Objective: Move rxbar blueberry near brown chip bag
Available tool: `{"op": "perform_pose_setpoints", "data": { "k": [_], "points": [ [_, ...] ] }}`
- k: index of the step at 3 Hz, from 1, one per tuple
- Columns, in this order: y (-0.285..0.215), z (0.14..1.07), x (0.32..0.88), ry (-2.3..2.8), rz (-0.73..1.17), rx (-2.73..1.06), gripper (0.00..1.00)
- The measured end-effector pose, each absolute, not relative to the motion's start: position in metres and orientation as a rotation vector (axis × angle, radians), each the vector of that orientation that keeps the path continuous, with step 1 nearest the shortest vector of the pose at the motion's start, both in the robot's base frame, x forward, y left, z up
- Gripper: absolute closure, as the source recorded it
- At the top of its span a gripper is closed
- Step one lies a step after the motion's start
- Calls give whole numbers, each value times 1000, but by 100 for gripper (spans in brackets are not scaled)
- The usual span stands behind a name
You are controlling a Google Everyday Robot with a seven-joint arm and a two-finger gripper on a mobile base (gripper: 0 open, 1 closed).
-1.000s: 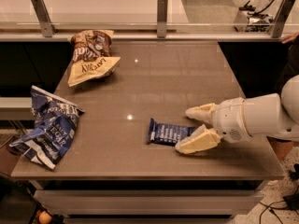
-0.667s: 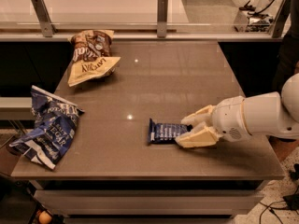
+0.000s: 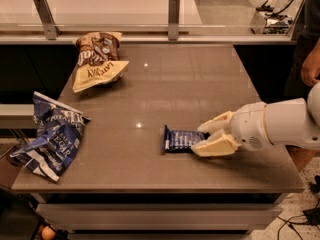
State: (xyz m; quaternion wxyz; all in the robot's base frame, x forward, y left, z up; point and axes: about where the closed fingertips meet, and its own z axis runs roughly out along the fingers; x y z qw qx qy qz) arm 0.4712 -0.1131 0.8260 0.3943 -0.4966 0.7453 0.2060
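Big grey counter [image 3: 165, 84], blue and white chip bag [image 3: 52, 136] hanging off its left edge, brown chip bag [image 3: 97, 61] at the far left. The pincer [image 3: 202, 138] comes in from the right, fingers pinched onto the right end of the rxbar blueberry [image 3: 181, 139], which lies flat at front-centre, well apart from both bags.

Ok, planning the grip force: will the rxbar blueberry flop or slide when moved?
Probably stays fairly stiff: the rxbar blueberry lies flat. Its small wrapper on the shiny table may slide easily. The pincer sits at its right end.
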Motion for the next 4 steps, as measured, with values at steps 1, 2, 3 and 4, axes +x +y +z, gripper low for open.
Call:
{"op": "perform_pose_setpoints", "data": {
  "k": [1, 2, 3, 4],
  "points": [
    [-130, 843, 481, 1901, 473, -1234, 100],
    [-149, 869, 498, 1911, 424, -1206, 100],
    [-163, 892, 524, 1898, 379, -1178, 100],
    [-169, 916, 556, 1878, 347, -1147, 100]
  ]
}}
